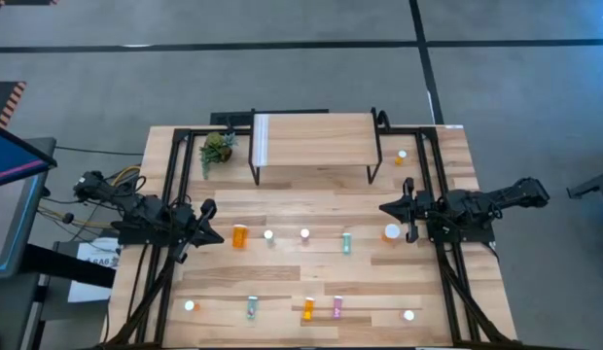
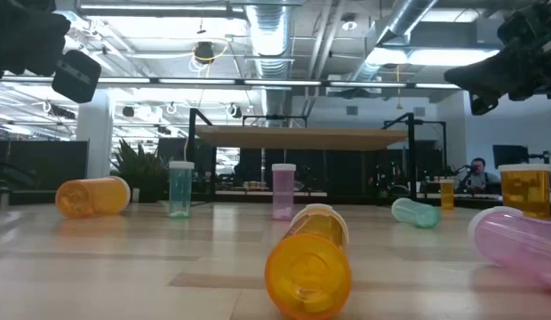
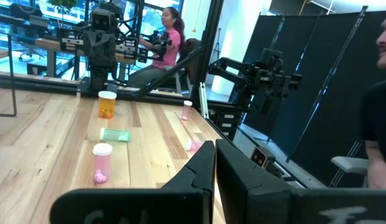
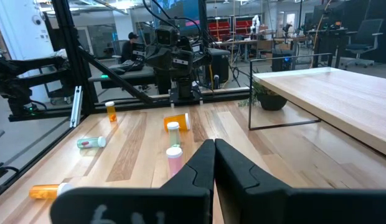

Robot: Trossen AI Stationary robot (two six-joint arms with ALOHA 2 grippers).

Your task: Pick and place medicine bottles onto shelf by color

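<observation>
progress: not begun, shelf [image 1: 311, 139] top bare | medicine bottles [image 1: 305, 235] all scattered on table [image 1: 282, 272] | left gripper [image 1: 206, 222], right gripper [image 1: 391, 208]: jaws closed, holding nothing, above table

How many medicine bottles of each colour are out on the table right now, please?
Orange bottles: 5
Teal bottles: 3
Pink bottles: 3
Total: 11
</observation>
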